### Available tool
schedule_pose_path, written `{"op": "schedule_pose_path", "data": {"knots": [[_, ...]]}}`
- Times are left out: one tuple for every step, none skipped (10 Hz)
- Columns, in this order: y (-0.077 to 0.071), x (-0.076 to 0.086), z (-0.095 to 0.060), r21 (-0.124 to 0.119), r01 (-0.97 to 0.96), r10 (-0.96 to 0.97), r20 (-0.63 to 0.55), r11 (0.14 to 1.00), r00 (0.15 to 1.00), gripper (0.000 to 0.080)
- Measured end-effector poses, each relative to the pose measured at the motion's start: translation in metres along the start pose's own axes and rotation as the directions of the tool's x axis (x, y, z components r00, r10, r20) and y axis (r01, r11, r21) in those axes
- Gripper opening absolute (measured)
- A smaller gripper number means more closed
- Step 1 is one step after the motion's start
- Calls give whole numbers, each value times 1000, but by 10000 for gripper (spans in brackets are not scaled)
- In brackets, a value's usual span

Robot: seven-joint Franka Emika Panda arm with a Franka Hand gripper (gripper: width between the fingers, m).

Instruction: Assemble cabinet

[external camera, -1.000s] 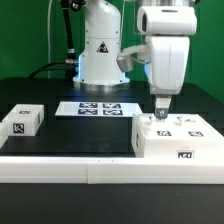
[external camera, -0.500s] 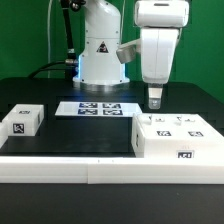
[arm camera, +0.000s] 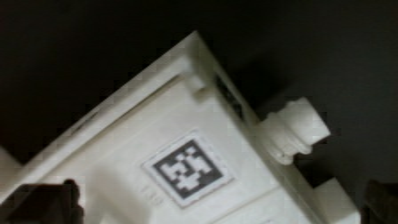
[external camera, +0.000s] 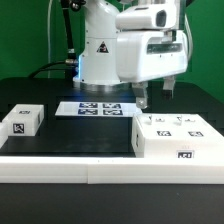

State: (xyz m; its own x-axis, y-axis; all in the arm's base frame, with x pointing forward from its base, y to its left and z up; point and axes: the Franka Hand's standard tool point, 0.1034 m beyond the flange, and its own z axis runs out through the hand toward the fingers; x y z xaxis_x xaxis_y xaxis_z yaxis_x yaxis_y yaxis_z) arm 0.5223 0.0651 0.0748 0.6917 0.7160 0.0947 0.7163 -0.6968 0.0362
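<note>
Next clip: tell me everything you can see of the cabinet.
The cabinet is a low white box of flat, matte panels, resting level on the black table at the exterior view's right. Several black-and-white tags mark its top, one its front. The gripper hangs above its far corner, touching nothing.

Black counter, marker board lying flat toward its back, small tagged white block at the exterior view's left, cabinet at its right front, white robot base behind.
</note>
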Motion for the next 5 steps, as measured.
{"op": "schedule_pose_path", "data": {"knots": [[-1,-1,2,8,-72,72,-1,997,997,797],[-3,-2,4,24,-188,188,-2,982,982,797],[-3,-2,4,39,-262,262,-6,964,965,797],[-4,-1,4,45,-324,325,-5,945,946,797],[-5,0,4,47,-360,361,-4,932,933,797]]}}
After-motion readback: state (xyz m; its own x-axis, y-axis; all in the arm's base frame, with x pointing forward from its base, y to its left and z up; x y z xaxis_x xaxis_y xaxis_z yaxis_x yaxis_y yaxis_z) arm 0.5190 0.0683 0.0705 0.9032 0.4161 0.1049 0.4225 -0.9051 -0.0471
